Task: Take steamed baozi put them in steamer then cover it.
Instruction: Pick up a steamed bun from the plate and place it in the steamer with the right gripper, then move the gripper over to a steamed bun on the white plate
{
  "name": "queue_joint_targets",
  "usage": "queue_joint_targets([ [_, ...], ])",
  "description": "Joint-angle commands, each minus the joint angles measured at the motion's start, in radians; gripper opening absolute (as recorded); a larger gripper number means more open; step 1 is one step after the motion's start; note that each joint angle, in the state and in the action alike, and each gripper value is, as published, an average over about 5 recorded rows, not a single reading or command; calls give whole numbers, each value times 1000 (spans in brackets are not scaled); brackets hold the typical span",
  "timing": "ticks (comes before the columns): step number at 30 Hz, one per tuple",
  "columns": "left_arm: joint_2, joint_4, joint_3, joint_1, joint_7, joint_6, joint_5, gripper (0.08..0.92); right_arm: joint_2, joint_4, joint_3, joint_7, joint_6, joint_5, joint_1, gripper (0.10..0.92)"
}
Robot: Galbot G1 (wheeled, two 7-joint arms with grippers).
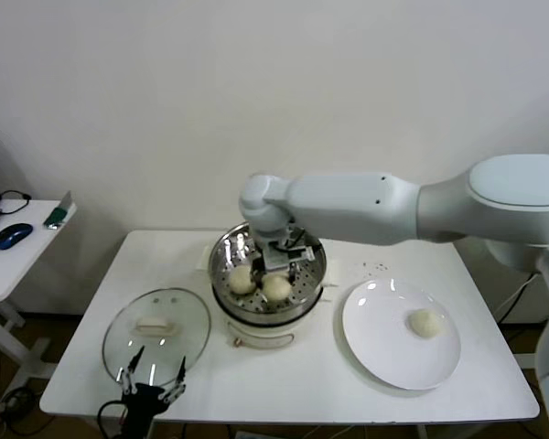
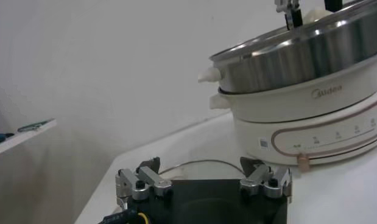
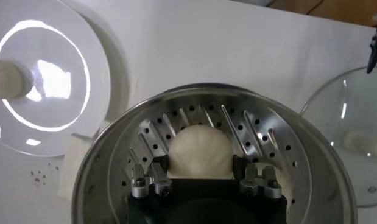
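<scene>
Right arm reached forward-left, right claw (image 3: 201, 178) pointed down, fingers clamped. Left claw (image 1: 152, 386) low, fingers spread.

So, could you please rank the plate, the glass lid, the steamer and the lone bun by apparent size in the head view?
1. Plate and steamer: look alike, so not ranked.
2. Glass lid, slightly smaller.
3. Bun on the plate, by far the smallest.

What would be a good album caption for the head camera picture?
Right gripper lowers a baozi into the steamer; one bun waits on the plate.
</scene>
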Motion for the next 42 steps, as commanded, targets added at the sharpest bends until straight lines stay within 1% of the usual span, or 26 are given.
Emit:
queue_joint_targets([
  [1,0,5,-1,-3,1,0,-8,823,40,9,-9,-22,-7,28,-37,677],
  [8,-5,6,-2,-19,0,11,-14,823,21,8,-16,-33,-25,15,-51,692],
  [11,-4,6,1,-22,0,13,-13,823,14,7,-10,-32,-27,-1,-52,736],
  [14,-3,6,4,-24,0,15,-11,823,8,3,6,-28,-18,-33,-51,798],
  [16,-3,6,5,-24,0,15,-10,823,5,-3,23,-21,-9,-53,-50,816],
  [23,-1,1,9,-26,0,17,-6,823,-35,-22,81,-13,1,-73,-9,823],
  [27,4,-2,9,-27,-1,18,-6,823,-99,-42,82,-10,-45,-5,54,823],
  [29,9,-5,10,-27,-1,21,-7,823,-140,-54,72,-4,-92,35,94,823],
  [31,14,-7,12,-27,-1,23,-8,823,-191,-64,38,49,-163,58,134,823],
  [33,18,-8,14,-28,-1,24,-10,823,-258,-60,-27,135,-294,136,176,823],
  [35,20,-9,15,-27,-1,24,-10,823,-334,-31,-95,207,-464,254,207,823],
  [39,25,-12,13,-23,-4,27,-9,823,-487,40,-139,189,-718,431,217,823],
  [42,29,-13,13,-19,-6,25,-12,823,-612,86,-129,159,-825,516,185,823],
])
